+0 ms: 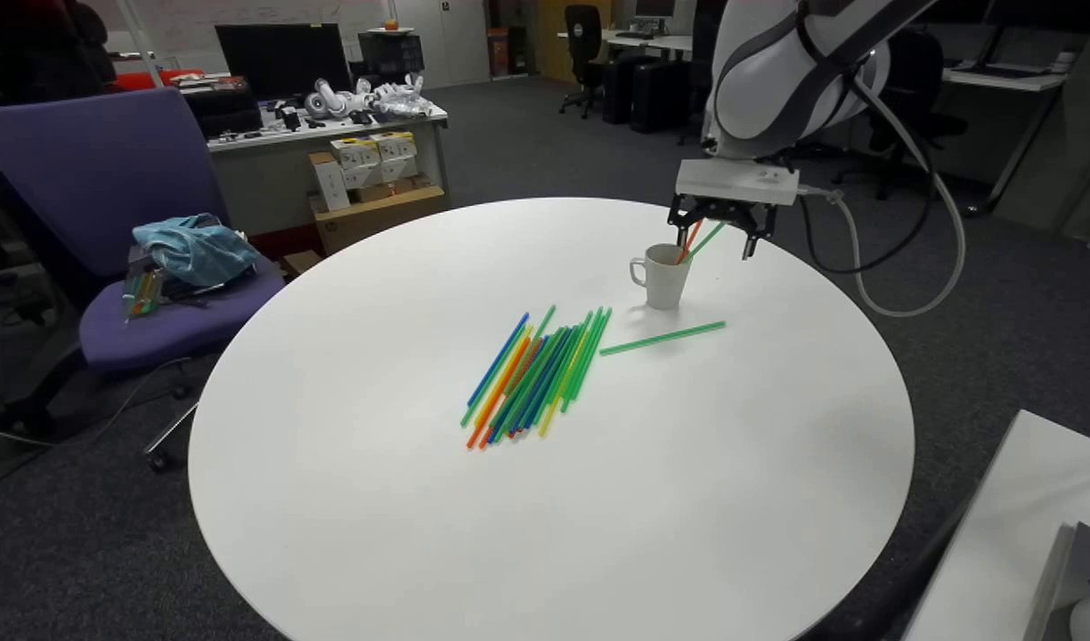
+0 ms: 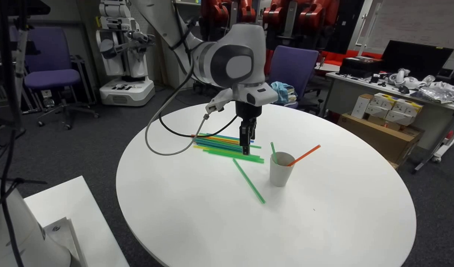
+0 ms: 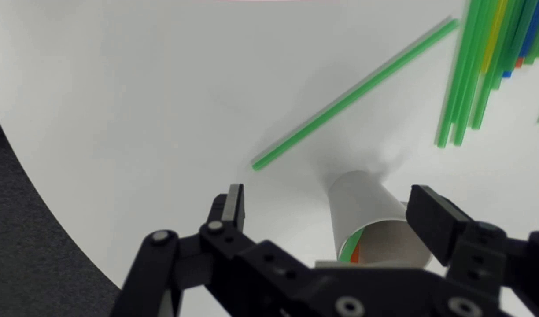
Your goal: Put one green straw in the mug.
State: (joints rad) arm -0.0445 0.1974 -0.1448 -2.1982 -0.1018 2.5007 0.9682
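The white mug (image 1: 662, 287) stands upright on the round table; it also shows in an exterior view (image 2: 280, 175) and in the wrist view (image 3: 359, 202). A green straw (image 2: 273, 151) and an orange straw (image 2: 305, 155) lean in it. A single green straw (image 1: 662, 338) lies flat beside the mug; it also shows in the wrist view (image 3: 355, 94). More green straws (image 1: 591, 356) lie in the mixed pile. My gripper (image 1: 716, 247) is open with nothing between its fingers, above the table near the mug. In the wrist view the gripper (image 3: 327, 189) hides part of the mug's rim and the straws' upper ends.
The pile of blue, yellow, orange and green straws (image 1: 527, 383) lies near the middle of the round white table (image 1: 349, 499). Hoses (image 1: 937, 267) hang from the arm. A purple chair (image 1: 180, 329) stands beside the table. A smaller white table (image 1: 1017, 534) stands near its edge.
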